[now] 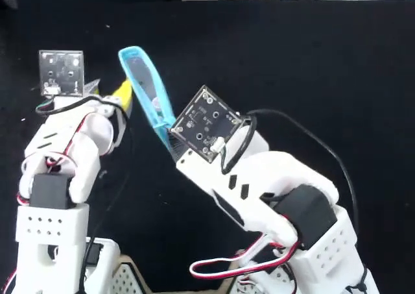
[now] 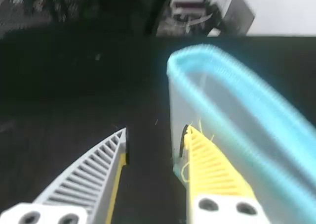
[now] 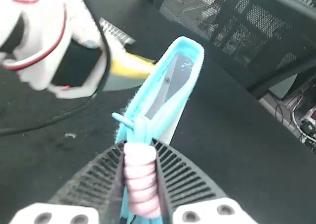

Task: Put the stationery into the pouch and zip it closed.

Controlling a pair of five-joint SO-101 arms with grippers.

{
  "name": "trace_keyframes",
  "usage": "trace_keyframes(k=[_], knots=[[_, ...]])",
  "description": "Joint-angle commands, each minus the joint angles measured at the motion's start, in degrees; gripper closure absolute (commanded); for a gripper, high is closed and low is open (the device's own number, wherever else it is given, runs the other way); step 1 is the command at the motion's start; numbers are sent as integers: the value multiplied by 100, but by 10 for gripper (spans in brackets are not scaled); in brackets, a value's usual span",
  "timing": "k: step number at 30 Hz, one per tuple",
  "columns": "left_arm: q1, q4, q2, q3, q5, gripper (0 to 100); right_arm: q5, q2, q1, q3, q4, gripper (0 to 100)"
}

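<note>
One pouch (image 1: 148, 93) upper-left, on edge: my right gripper (image 3: 138, 150) clamps its pink pull (image 3: 139, 184) for zipping; my left gripper (image 2: 156, 132), partly open, steadies its wall.

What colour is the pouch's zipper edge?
The zipper edge is light blue, framing the clear pouch; best seen in the left wrist view.

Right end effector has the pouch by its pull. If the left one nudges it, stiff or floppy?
Probably floppy: the pouch has thin clear sides, with only the blue zipper rim giving shape. Held just by the pull in the right end effector, it would likely swing away from the left end effector. It looks flat, so probably light.
</note>
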Motion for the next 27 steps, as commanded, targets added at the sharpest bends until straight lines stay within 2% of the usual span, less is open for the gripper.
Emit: trace_keyframes(k=[1,6,9,11,14,18,21,27], knots=[[-330,1134,-598,-321,35,812,0,-136,-88,-207,-352,988],[-321,2198,-1960,-330,26,808,9,-136,-88,127,-712,988],[-321,2277,-2708,-40,26,803,18,-136,-88,330,-914,988],[-295,2330,-3112,180,26,766,18,-136,-88,391,-985,988],[251,2558,-3543,514,26,733,9,-136,-88,400,-1055,988],[1508,2927,-3886,673,18,734,9,-136,-88,382,-1055,988],[1991,2884,-3938,673,62,734,9,-136,-97,409,-1046,988],[2079,2084,-3877,1349,35,737,18,-136,-105,400,-1020,988]])
